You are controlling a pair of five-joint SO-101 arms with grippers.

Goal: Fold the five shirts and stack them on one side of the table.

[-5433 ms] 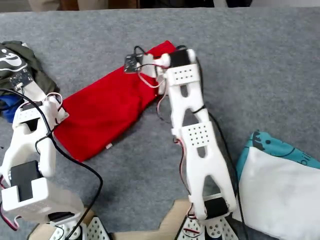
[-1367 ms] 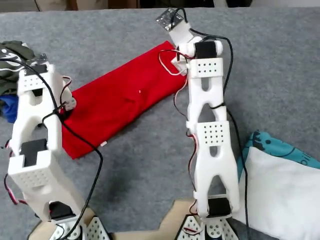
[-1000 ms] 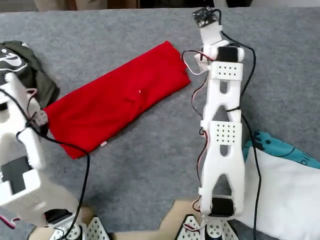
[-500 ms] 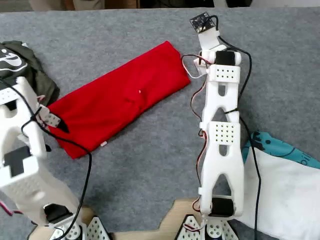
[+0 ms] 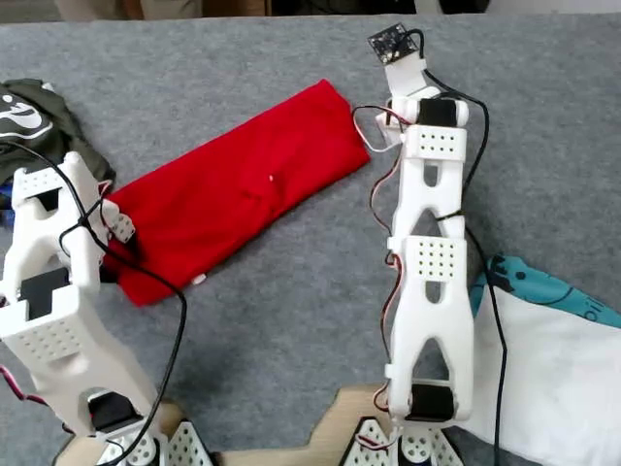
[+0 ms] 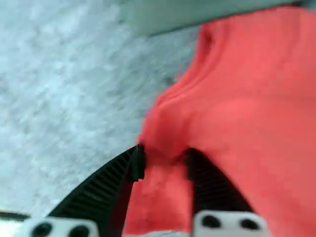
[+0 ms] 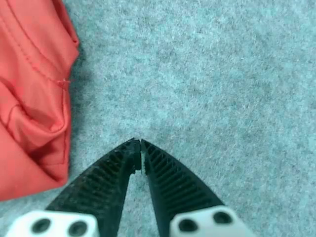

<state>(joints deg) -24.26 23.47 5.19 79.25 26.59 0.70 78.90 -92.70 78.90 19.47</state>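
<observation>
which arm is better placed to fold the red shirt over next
Left. The left pincer grips the red shirt at its near end; the right pincer is shut on nothing over bare table beside the far end.

The red shirt [image 5: 233, 199] is plain, the table [image 5: 543, 116] mottled grey, the lower-right white shirt [image 5: 553, 379] tops a teal shirt [image 5: 526, 282] with dark marks, and the upper-left olive shirt [image 5: 68, 131] bears white print.

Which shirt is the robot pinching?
The red shirt, the long one in the middle: the left gripper pinches its end. The dark shirt and the white shirt lie at the sides.
</observation>
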